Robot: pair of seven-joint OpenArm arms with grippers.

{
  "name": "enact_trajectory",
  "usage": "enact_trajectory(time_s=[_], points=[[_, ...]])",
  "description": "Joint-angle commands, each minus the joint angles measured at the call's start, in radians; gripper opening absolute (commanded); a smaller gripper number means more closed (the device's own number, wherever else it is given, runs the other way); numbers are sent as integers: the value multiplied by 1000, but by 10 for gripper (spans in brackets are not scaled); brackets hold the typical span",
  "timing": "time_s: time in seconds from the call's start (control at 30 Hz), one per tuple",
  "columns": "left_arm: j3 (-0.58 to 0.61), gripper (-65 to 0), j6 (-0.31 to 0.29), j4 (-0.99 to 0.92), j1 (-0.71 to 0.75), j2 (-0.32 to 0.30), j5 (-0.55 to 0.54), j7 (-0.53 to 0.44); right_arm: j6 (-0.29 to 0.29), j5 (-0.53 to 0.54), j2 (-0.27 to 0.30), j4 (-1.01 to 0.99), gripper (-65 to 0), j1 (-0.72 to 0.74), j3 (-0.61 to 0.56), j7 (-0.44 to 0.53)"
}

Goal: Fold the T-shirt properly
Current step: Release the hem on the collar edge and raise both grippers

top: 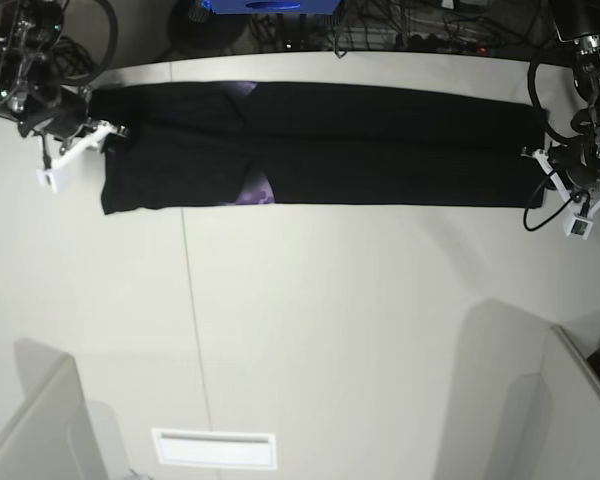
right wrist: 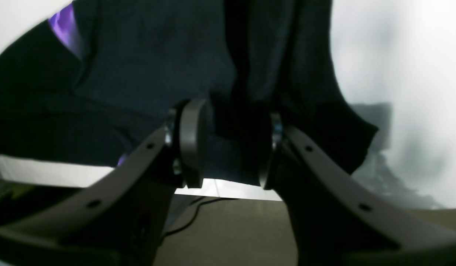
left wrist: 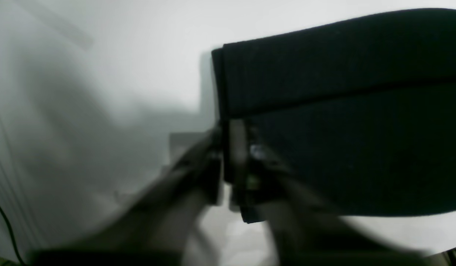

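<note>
Open white table [top: 340, 330] across the middle and lower frame of the base view, free for passage. Black T-shirt [top: 380, 160] stretched as a long band across the top, blocking that strip. Cable clutter [top: 380, 30] beyond the far edge. Grey panels in the lower left corner [top: 40, 430] and lower right corner [top: 570, 400]. White slot plate [top: 215, 449] near bottom centre.

the t-shirt [top: 380, 150] lies stretched across the table's [top: 360, 330] far edge — a pincer at each end.
</note>
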Motion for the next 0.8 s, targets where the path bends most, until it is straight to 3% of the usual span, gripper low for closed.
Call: enact_trajectory(time_s=[0.0, 0.07, 0.13, 0.2, 0.3, 0.37, 0.43, 0.47, 0.5, 0.6, 0.77], points=[[-16, -441, -5, 19, -6, -23, -3, -8, -14, 9, 15, 16, -434, 0, 13, 13], [-19, -314, -5, 19, -6, -23, -7, -8, -22, 9, 15, 21, -434, 3, 13, 18], [-20, -235, -5, 23, -8, -23, -9, -8, -22, 9, 15, 24, -434, 2, 13, 47], [-23, -188, -5, 56, -9, -23, -9, -8, -22, 12, 15, 25, -434, 2, 13, 76], [-94, -183, -7, 138, -6, 8, -12, -5, -19, 19, 15, 79, -434, 0, 12, 127], [-151, -253, -8, 180, -6, 55, -12, 15, 3, 34, 15, 105, -441, 0, 4, 147], [-166, -457, -8, 186, -11, 104, -12, 52, 69, 54, 15, 99, -516, 5, 2, 150], [-166, -594, -8, 178, -8, 124, -10, 56, 98, 54, 13, 94, -587, 8, 2, 145], [-165, -650, -8, 166, -6, 147, -3, 55, 118, 54, 12, 90, -650, 14, 1, 145], [-165, -650, -8, 120, -6, 190, 0, 55, 100, 48, -22, 39, -650, 29, -5, 136], [-83, -650, -2, 57, -8, 193, 2, 53, 101, -81, -27, -45, -650, 60, -56, 137]])
